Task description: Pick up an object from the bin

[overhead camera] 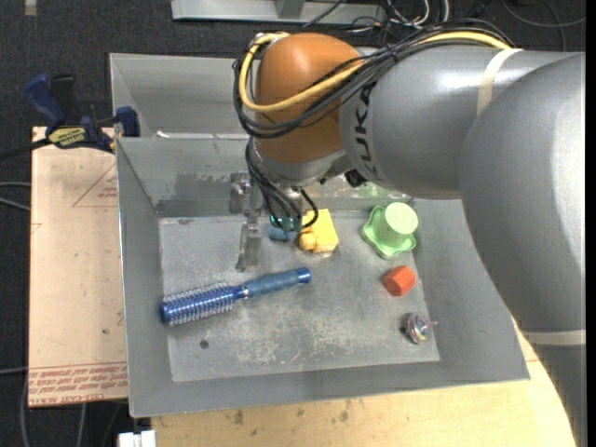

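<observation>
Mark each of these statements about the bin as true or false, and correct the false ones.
1. A blue hairbrush lies on the bin floor, in the view's lower left. True.
2. The small red block lies left of the hairbrush. False: it lies to the right of it, just below the green cup-like piece.
3. The gripper is down over the green cup-like piece. False: it hangs just above the hairbrush's handle, and the green piece sits apart to the right.
4. A yellow toy piece lies close to the gripper, on its right in the view. True.
5. A small metallic trinket lies near the floor's lower right corner. True.
</observation>
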Available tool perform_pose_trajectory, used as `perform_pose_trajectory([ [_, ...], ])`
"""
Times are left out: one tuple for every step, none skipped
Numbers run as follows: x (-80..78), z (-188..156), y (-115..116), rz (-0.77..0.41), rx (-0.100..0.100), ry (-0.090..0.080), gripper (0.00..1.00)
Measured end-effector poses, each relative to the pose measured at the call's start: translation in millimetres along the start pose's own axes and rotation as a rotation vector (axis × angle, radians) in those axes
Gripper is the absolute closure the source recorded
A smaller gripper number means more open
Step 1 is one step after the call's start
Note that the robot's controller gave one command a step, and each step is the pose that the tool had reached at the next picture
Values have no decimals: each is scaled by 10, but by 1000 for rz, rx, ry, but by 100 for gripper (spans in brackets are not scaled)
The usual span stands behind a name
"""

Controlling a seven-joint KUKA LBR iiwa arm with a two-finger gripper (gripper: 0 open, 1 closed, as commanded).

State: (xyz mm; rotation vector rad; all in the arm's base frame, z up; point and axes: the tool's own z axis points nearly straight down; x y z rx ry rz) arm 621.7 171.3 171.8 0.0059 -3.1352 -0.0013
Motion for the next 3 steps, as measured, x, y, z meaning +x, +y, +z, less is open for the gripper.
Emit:
perform_pose_trajectory([
  [479,1051,-219,-317,1,-1,0],
  [457,1018,-215,-316,0,-7,100],
  [649,-496,-229,-334,1,-15,100],
])
